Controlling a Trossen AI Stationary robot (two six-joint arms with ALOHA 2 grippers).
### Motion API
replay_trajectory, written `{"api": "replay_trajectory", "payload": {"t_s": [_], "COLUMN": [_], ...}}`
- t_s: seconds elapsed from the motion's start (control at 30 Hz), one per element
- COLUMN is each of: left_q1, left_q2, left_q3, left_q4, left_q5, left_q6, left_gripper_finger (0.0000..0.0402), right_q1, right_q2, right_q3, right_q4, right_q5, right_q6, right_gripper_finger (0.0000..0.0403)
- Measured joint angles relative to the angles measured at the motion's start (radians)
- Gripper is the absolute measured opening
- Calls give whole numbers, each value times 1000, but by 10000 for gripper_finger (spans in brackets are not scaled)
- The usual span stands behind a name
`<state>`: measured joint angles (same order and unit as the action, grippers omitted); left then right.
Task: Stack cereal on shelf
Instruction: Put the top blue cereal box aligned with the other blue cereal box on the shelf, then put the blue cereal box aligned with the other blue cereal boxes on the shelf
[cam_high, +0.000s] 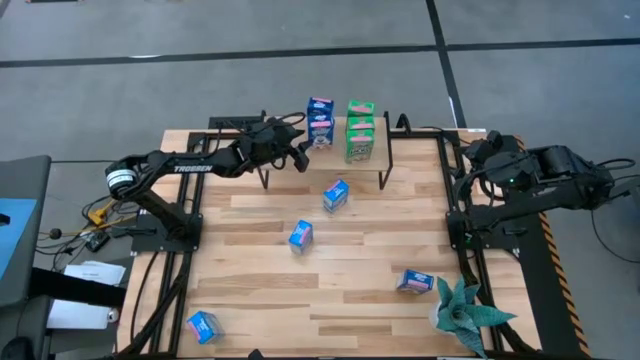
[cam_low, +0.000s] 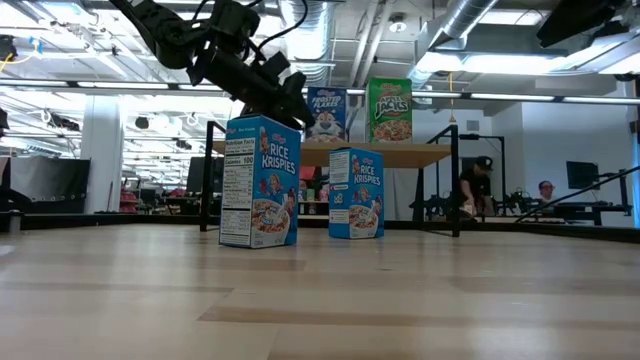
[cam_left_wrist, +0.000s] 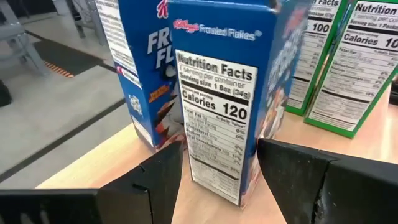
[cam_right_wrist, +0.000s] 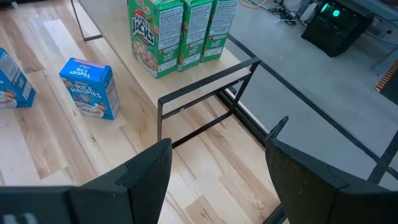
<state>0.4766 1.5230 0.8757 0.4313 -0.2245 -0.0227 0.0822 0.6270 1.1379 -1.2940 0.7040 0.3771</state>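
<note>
The shelf (cam_high: 350, 160) holds green Apple Jacks boxes (cam_high: 360, 130) and Frosted Flakes boxes (cam_high: 320, 122); the left gripper (cam_high: 300, 152) pinches one, apparently. Four boxes remain on the tabletop (cam_high: 250, 250); the right gripper (cam_right_wrist: 214, 168) waits spread.

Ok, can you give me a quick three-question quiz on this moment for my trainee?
1. How many cereal boxes sit on the tabletop, off the shelf?
2. True or false: the right gripper holds a box.
3. Which box is at the left gripper? A green Apple Jacks; B blue Frosted Flakes; C Rice Krispies.
Key: 1 four; 2 false, its jaws are open and empty; 3 B.
</note>
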Motion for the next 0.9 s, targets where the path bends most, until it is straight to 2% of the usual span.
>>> {"api": "replay_trajectory", "payload": {"t_s": [0.33, 0.57, 0.67, 0.77, 0.83, 0.9], "left_q1": [-6, -18, -18, -18, -18, -20], "left_q2": [0, -16, -55, -115, -155, -197], "left_q3": [0, 1, 1, 1, 1, 1], "left_q4": [0, -9, -79, -169, -237, -329], "left_q5": [-1, 1, -6, -65, -95, -82], "left_q6": [-40, -1, 26, 37, 18, -39], "left_gripper_finger": [199, 199, 199, 199, 199, 199], "right_q1": [0, 0, 0, 0, 0, 0], "right_q2": [0, 0, 0, 0, 0, 0], "right_q3": [0, 0, 0, 0, 0, 0], "right_q4": [0, -2, -2, -2, -2, -2], "right_q5": [0, 0, 0, 0, 0, 0], "right_q6": [0, -1, -1, -6, -11, -11], "right_gripper_finger": [286, 286, 286, 286, 286, 286]}}
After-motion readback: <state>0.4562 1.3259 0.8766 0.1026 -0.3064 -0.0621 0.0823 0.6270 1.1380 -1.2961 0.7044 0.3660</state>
